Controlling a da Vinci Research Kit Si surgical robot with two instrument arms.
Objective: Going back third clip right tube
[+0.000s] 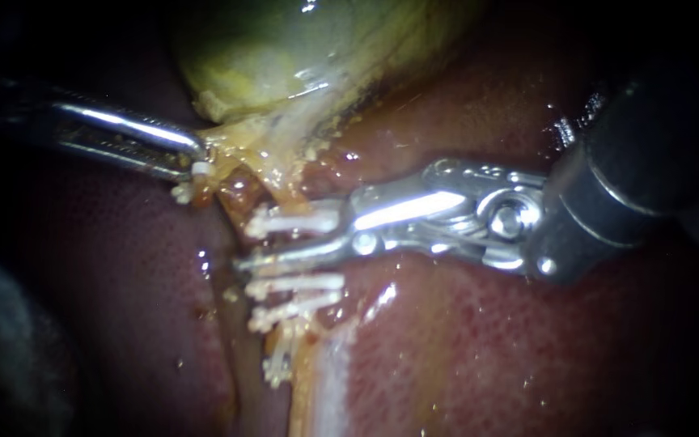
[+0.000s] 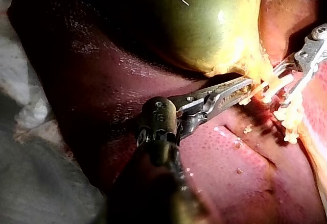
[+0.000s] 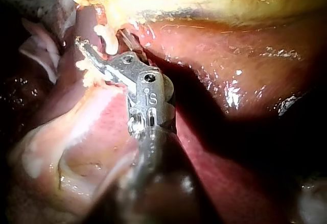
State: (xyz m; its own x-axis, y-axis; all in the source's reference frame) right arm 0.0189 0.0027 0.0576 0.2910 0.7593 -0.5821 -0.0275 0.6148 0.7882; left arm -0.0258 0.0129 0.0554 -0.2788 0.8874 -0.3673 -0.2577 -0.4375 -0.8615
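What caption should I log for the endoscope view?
Left instrument grips the gallbladder neck; right instrument lies among white clips on a tube.

In the endoscope view the light comes from the camera and falls on the middle. The gallbladder (image 1: 285, 57) and the liver (image 1: 479, 340) glisten with small wet highlights, and the liver's outer edges sink into black. Hard glare streaks the metal of the right instrument (image 1: 289, 241) and the left instrument (image 1: 198, 158). Both wrist views are brighter, with deep shadow beside the gallbladder.
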